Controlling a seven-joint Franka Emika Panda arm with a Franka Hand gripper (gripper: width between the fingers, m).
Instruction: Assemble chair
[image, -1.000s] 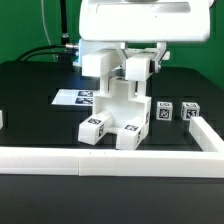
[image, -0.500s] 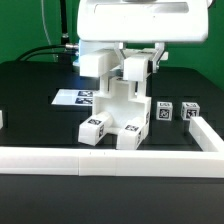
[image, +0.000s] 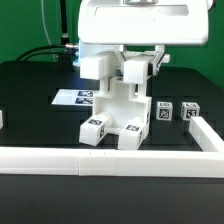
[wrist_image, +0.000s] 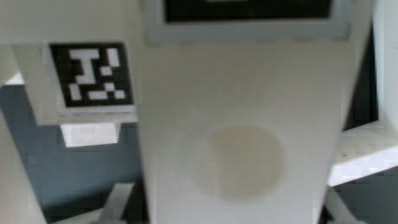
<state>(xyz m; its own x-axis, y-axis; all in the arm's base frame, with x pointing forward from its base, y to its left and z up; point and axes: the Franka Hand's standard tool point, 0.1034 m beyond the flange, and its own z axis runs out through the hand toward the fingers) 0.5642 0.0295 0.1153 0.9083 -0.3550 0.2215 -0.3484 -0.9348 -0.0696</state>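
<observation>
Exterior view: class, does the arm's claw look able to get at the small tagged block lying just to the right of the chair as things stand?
Probably not at once. The claw looks shut on the chair, so it would have to let go first. Nothing covers the small tagged block, though.

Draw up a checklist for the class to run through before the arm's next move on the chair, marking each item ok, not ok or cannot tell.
1. Fingers shut on the top of the chair: ok.
2. Chair standing upright, both front tagged feet down: ok.
3. Two small tagged parts lying apart from the chair, on the exterior view's right: ok.
4. Gap between the chair's feet and the border rail: cannot tell.
5. Chair's joints fully seated: cannot tell, neither view shows them.
</observation>
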